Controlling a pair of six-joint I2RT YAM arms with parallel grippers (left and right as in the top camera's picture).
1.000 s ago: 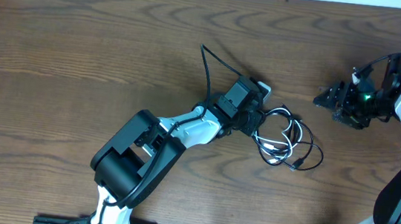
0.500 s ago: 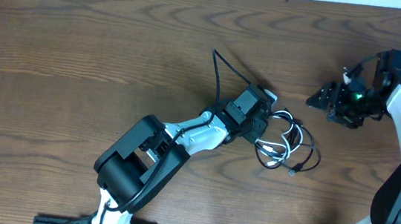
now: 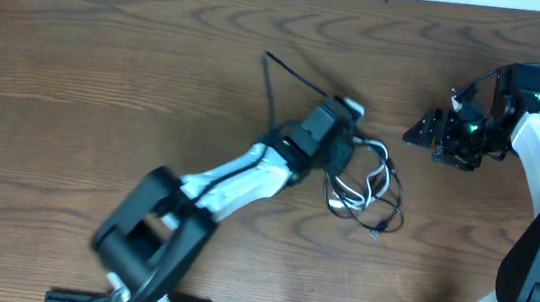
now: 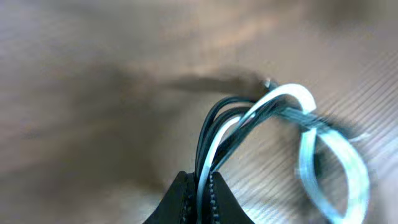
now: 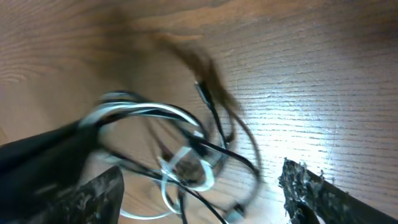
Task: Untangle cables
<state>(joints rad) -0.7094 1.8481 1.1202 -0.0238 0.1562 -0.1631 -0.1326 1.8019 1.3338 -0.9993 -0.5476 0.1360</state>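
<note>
Just right of centre in the overhead frame, the left fingers (image 4: 177,205) are clamping the black and white cables (image 3: 367,181) on the counter (image 3: 109,54), probably to pull strands loose. The right fingers (image 5: 311,186) are hovering apart at upper right.

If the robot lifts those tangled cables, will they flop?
Probably flop: the cables bend in loose loops from the shut left gripper. Likely light, being thin. The black and white loops cross, so they may lift together.

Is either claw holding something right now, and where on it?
The left gripper pinches the cables, black and white strands together, at a loop of the bundle. The right gripper is open and holds nothing.
</note>
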